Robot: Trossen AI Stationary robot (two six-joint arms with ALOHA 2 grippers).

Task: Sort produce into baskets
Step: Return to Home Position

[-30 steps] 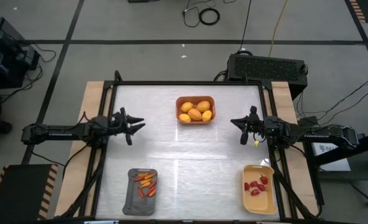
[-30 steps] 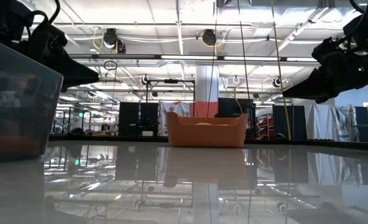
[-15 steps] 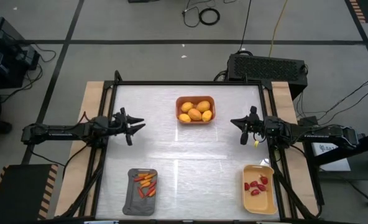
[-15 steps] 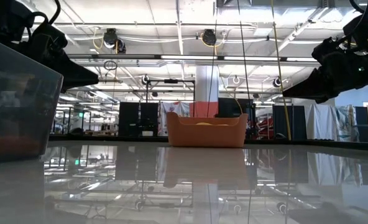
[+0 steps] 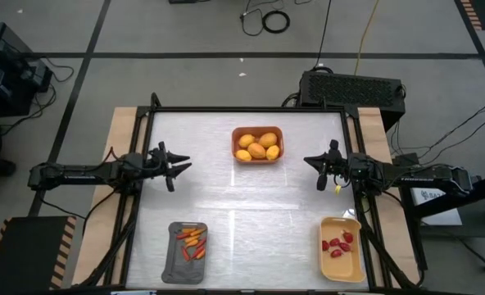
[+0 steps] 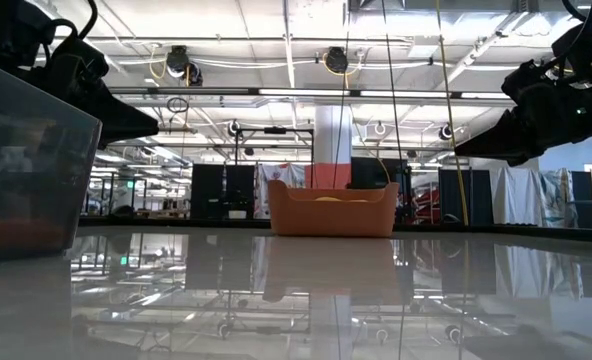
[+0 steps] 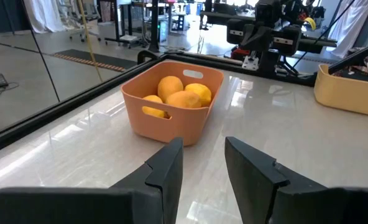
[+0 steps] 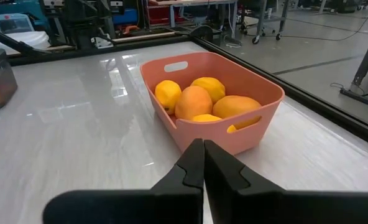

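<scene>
Overhead, the white counter (image 5: 251, 197) held three baskets, well apart from one another. The orange basket (image 5: 258, 129) sat at the far middle with a heap of orange mangoes and yellow lemons (image 5: 259, 146) inside it. The grey basket (image 5: 187, 272) stood at the near edge toward the left, and thin orange and red chili peppers (image 5: 192, 242) lay in its far half. The yellow basket (image 5: 341, 269) stood at the near right corner with a few small red lumps (image 5: 338, 244) gathered in its far half. No produce lay loose on the counter. The left hand (image 5: 183, 166) hung over the left side of the counter, pointing toward the middle, its fingers (image 7: 171, 155) released with a clear gap between them and nothing in that gap. The right hand (image 5: 308, 161) hung over the right side, facing the left one across the counter, its fingers (image 8: 193, 158) clenched tip to tip on nothing. Both hands were raised above the surface and touched no basket, and each pointed toward the orange basket, which showed ahead of it in its own wrist view. From counter height, the orange basket stood at the far middle between the two raised hands, and the grey basket filled the near left edge.
</scene>
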